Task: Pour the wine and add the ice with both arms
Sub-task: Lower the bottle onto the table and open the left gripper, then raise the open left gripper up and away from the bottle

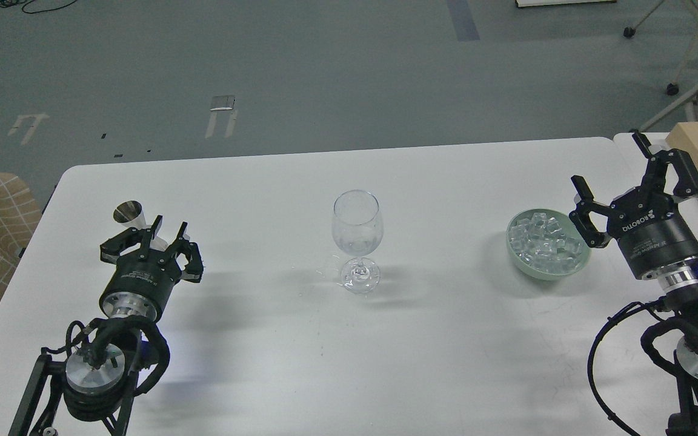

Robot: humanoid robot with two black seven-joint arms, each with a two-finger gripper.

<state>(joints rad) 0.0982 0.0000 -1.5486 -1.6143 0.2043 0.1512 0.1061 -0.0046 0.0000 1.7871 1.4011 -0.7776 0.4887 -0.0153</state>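
Clear wine glass [356,233] upright mid-table [300,363]. Ice [544,240] piled in green bowl [521,264] at right, beside right gripper [609,162], fingers spread wide. At left, left gripper [168,228] just near of small metal cup [129,213], fingers slightly apart, clamping nothing.

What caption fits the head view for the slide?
Empty wine glass mid-table, left gripper by a steel jigger, right gripper open beside the bowl of ice.
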